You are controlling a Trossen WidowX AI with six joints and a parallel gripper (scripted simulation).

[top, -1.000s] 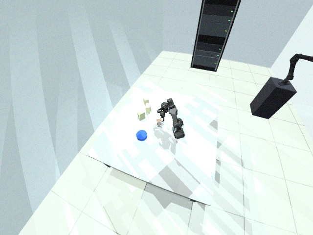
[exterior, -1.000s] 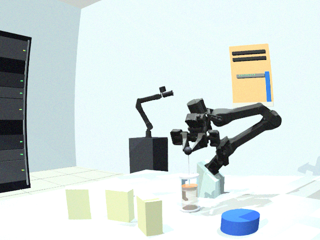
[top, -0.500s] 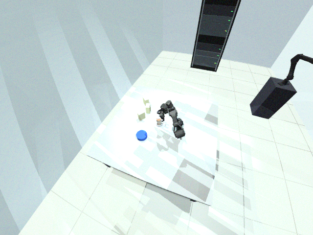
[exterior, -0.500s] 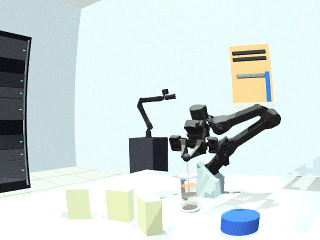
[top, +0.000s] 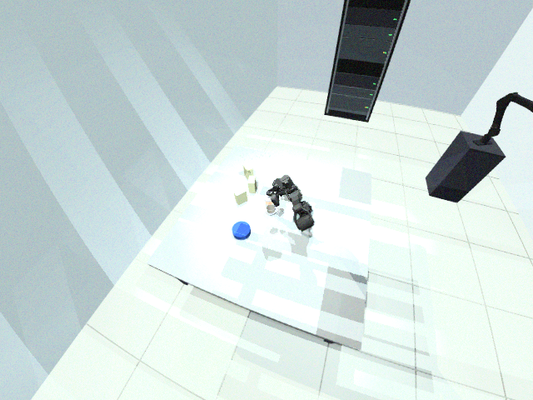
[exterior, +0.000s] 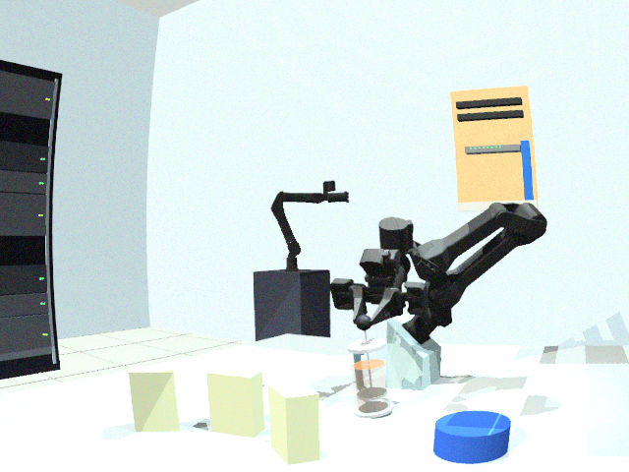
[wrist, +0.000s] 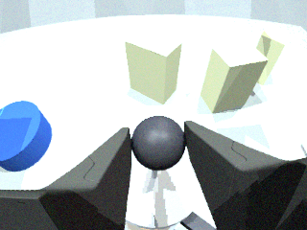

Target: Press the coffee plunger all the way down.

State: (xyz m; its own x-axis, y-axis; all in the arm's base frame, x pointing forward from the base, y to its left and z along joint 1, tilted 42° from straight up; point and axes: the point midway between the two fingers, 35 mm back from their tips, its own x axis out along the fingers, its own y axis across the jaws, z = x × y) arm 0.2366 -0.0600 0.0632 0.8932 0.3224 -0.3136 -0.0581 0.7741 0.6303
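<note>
The coffee press (top: 271, 209) (exterior: 371, 378) stands on the table, its glass leaning slightly left in the exterior view. Its white lid (exterior: 367, 346) also shows at the bottom of the wrist view (wrist: 144, 213). The plunger's round black knob (exterior: 363, 323) (wrist: 158, 146) is a short way above the lid on a thin rod. Inside the glass are an orange layer high up and a dark disc a little above the base. My gripper (top: 274, 202) (exterior: 364, 319) (wrist: 156, 131) is shut on the knob, one finger on each side. The rod's lower end is hard to make out.
Several pale yellow blocks (top: 240, 197) (exterior: 235, 403) (wrist: 153, 74) stand beyond the press in the wrist view. A blue round container (top: 241, 230) (exterior: 471, 438) (wrist: 24, 136) is to the left there. A pale angular block (exterior: 414, 358) stands close behind the press in the exterior view.
</note>
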